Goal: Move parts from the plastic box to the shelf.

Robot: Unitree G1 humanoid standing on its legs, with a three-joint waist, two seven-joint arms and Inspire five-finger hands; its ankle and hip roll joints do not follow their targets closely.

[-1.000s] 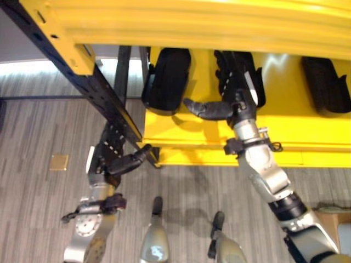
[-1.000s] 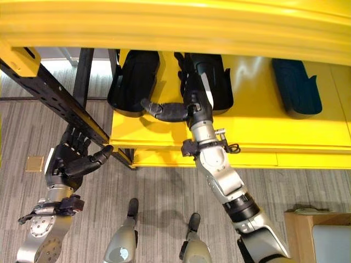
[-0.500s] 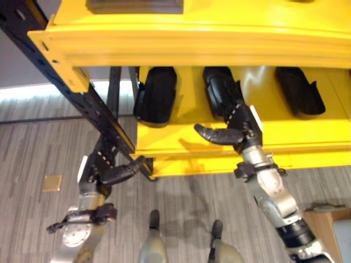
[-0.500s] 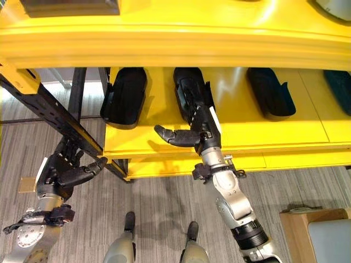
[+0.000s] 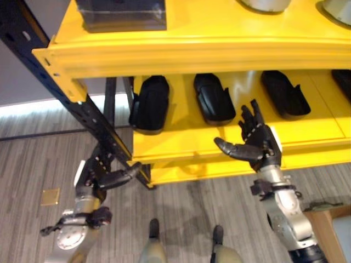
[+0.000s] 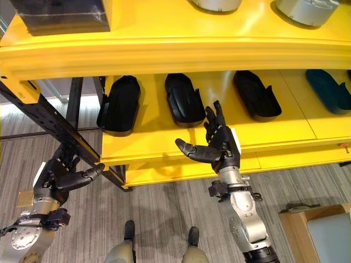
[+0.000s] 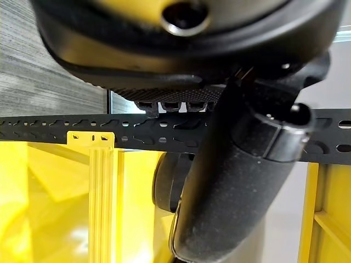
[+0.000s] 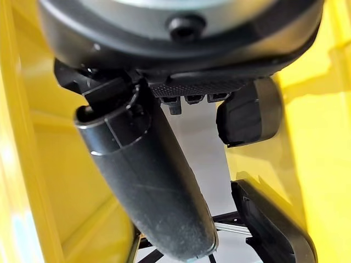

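Note:
Three black moulded parts lie in a row on the lower yellow shelf (image 5: pixel 181 143): one at the left (image 5: pixel 151 103), one in the middle (image 5: pixel 214 97), one to the right (image 5: pixel 285 93). A black part (image 6: pixel 328 90) lies further right. My right hand (image 5: pixel 255 145) hovers open and empty in front of the shelf edge, just below the middle part, thumb spread to the left. Its wrist view has the thumb (image 8: pixel 148 181) with black parts (image 8: pixel 274 230) beyond it. My left hand (image 5: pixel 101 175) hangs open and empty, low beside the black upright.
A black perforated upright (image 5: pixel 82 109) slants down at the shelf's left end. The upper shelf carries a dark box (image 5: pixel 120 12) and silver round pieces (image 6: pixel 307 11). A wooden box corner (image 5: pixel 329 224) shows at the lower right, and a brass floor plate (image 5: pixel 50 196) at the left.
My right hand has drawn back from the middle black part, which stays on the lower shelf. The camera has tilted up, bringing the upper shelf into view. My left hand stays low.

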